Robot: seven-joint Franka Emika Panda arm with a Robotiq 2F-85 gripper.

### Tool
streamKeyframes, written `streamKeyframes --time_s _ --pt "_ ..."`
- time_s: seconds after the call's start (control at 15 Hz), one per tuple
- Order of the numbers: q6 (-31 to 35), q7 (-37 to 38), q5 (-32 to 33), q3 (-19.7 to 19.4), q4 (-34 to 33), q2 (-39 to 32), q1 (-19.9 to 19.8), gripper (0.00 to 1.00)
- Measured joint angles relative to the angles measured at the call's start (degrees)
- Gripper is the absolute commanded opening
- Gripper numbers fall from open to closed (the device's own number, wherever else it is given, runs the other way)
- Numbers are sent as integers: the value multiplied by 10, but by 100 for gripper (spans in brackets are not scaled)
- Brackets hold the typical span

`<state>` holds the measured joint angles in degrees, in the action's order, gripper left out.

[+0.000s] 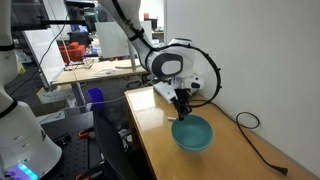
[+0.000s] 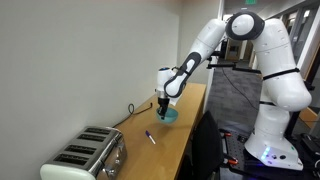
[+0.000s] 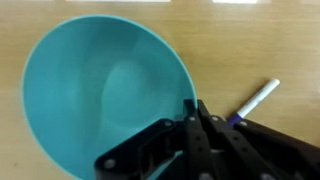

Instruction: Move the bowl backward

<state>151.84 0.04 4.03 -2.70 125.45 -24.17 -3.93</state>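
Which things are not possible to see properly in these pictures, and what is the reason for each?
1. Gripper, wrist view: its fingers meet at the bowl rim, but the dark, blurred body hides whether they pinch it.
2. Bowl, wrist view: the lower rim is hidden by the gripper and cut off by the bottom edge.
3. Pen, wrist view: one end is hidden behind the gripper; in an exterior view it is too small.

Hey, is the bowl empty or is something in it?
Empty. In the wrist view the bowl shows only its bare teal inside.
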Motion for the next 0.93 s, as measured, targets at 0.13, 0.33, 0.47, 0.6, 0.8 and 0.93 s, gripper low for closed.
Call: streamKeyframes --time_s 0.13,0.33,0.47,0.6,0.8,0.93 --pt "-1 -22 0 5 -25 -1 0 1" --pt "-14 -49 8 8 -66 -20 8 1" --pt "-29 -58 26 8 -98 -48 14 1" --pt "-47 -65 50 7 -136 -80 19 1" --pt "-73 -72 75 3 -194 -127 23 1" --pt "-88 -82 81 1 -227 -151 22 1"
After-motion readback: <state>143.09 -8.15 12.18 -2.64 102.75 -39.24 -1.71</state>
